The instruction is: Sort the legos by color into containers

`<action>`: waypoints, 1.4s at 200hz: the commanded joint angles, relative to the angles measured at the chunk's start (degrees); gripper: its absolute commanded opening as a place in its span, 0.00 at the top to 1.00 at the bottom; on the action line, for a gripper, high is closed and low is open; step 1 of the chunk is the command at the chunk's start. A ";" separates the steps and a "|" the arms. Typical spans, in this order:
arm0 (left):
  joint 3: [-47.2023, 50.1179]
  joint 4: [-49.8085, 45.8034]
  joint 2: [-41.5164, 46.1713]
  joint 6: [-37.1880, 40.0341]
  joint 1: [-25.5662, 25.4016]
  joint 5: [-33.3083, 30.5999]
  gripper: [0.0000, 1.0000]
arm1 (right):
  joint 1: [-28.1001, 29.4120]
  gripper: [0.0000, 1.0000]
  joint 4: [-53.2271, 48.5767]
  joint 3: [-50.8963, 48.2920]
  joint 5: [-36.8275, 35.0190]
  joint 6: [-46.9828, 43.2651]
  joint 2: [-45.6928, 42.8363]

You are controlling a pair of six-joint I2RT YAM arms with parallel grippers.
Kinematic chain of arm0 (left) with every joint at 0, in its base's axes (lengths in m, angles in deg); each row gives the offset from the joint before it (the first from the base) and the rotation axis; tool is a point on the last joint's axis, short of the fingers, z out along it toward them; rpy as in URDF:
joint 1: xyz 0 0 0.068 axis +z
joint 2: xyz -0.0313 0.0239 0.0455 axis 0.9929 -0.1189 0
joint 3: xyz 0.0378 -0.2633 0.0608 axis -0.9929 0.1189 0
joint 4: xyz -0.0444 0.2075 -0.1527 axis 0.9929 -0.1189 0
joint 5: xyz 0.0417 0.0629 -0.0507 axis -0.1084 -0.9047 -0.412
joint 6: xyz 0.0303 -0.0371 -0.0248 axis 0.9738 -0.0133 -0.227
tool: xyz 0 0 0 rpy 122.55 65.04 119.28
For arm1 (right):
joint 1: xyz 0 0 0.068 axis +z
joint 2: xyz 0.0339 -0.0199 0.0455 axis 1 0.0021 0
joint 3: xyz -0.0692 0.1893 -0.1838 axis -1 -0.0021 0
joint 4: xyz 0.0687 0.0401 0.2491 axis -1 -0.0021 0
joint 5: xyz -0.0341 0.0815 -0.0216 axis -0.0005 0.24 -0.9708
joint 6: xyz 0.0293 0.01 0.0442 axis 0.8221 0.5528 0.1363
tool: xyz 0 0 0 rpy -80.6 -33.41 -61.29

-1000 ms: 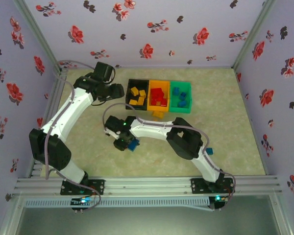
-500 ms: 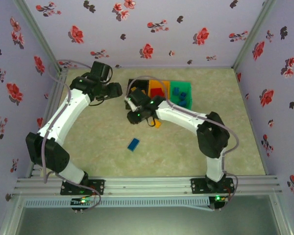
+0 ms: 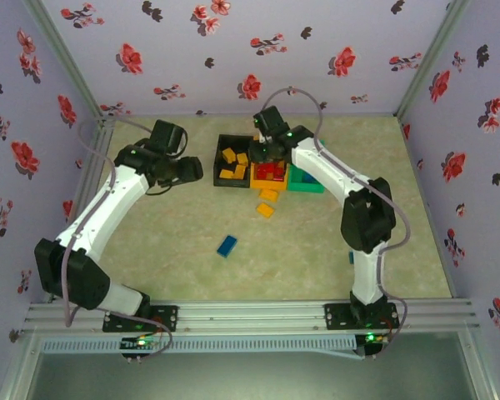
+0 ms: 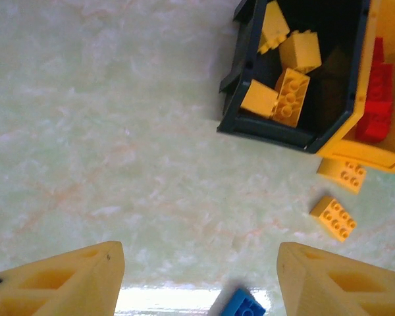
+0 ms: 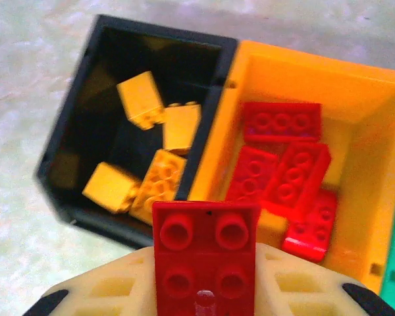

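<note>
**Right arm now over the bins with a red lego, drop pending**

- Near bench: one blue lego (image 3: pixel 227 245) lies flat and loose, long axis slanting near-left to far-right. A second ago the right arm (image 3: pixel 362 221) was down beside it. It left the blue one there.
- Further in: two yellow-orange legos (image 3: pixel 269 195) lie just in front of the orange bin (image 5: pixel 283 72), touching no bin. Not yet sorted.
- Left arm (image 3: pixel 121 183): barely shifted. Its jaws are released, fingers (image 4: pixel 59 280) partly open with nothing between them. They hover over bare bench just left of the black bin (image 5: pixel 164 36).
- Far row: within that second the right arm swung from the near bench to the bins. Its jaws are clenched on a red lego (image 5: pixel 206 253).
- Position: the red lego hangs roughly above the wall shared by the black and orange bins.
- Pointing: its stud face is toward the wrist camera and its free end points out from the jaws toward the bins. Four studs show and the rest sits between the jaws. The long axis probably runs along the fingers, but that can't be confirmed.
- Meaning: pick and carry look done for this piece. Other reds (image 5: pixel 281 122) lie in the orange bin and yellows (image 5: pixel 139 99) in the black. A nudge toward orange seems needed before letting go, since a release here could tip it into the black bin.
- The green bin (image 3: pixel 304 183) sits just right of the orange bin.
</note>
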 commanded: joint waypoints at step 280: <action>14.75 4.31 -15.07 3.52 -23.08 9.55 0.32 | -5.61 0.30 -4.29 -20.93 -3.58 8.72 -24.03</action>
